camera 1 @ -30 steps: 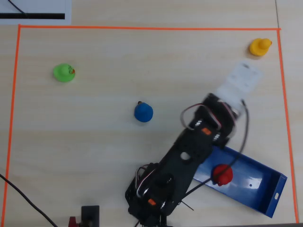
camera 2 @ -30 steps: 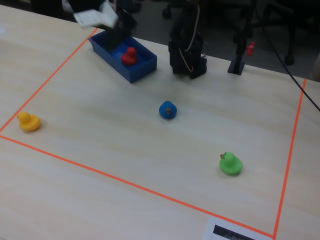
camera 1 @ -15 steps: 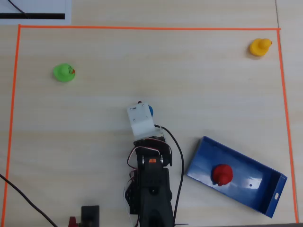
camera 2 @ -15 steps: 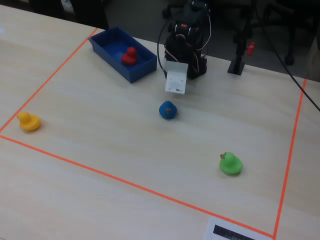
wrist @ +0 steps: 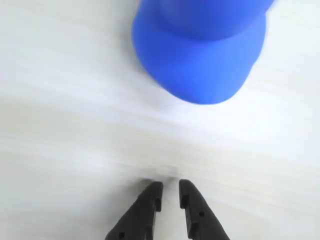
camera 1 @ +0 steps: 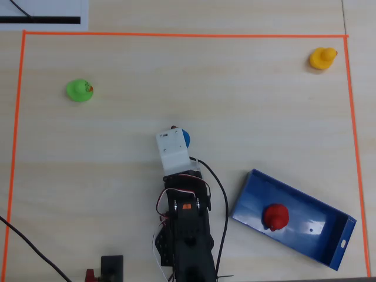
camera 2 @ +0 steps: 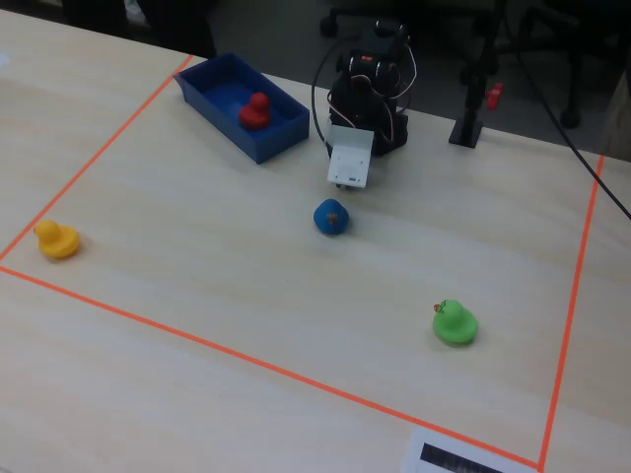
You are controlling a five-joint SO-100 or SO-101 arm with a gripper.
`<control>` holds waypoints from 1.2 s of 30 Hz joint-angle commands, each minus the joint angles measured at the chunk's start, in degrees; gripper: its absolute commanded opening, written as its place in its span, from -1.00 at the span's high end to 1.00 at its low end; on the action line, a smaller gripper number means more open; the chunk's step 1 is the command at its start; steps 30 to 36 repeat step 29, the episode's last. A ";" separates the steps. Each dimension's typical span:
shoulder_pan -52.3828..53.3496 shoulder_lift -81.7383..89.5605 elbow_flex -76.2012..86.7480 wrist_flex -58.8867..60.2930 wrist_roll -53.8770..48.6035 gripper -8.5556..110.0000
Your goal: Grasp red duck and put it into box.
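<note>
The red duck point(camera 1: 275, 217) point(camera 2: 255, 110) sits inside the blue box point(camera 1: 320, 236) point(camera 2: 219, 83), free of the arm. My gripper point(wrist: 170, 186) is folded back near the arm's base, well away from the box. Its black jaws stand almost together with only a narrow slit and nothing between them. The white wrist mount point(camera 1: 173, 150) point(camera 2: 350, 158) covers the fingers in the overhead and fixed views. Just ahead of the jaws lies the blue duck point(wrist: 200, 55) point(camera 1: 185, 138) point(camera 2: 331, 217), apart from them.
A green duck point(camera 1: 79, 90) point(camera 2: 455, 322) and a yellow duck point(camera 1: 322, 57) point(camera 2: 56, 239) stand far off inside the orange tape border point(camera 1: 176, 34). The black arm base point(camera 1: 187, 247) with its cables sits at the table's near edge in the overhead view.
A second ago the arm reached out beside the box; it has swung back to the centre and folded in, with the red duck left in the box. It has barely moved in the last half second.
</note>
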 commanded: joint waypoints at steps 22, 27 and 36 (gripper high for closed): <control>0.62 0.00 -0.26 2.81 4.66 0.84; 0.62 0.00 -0.26 2.81 4.66 0.84; 0.62 0.00 -0.26 2.81 4.66 0.84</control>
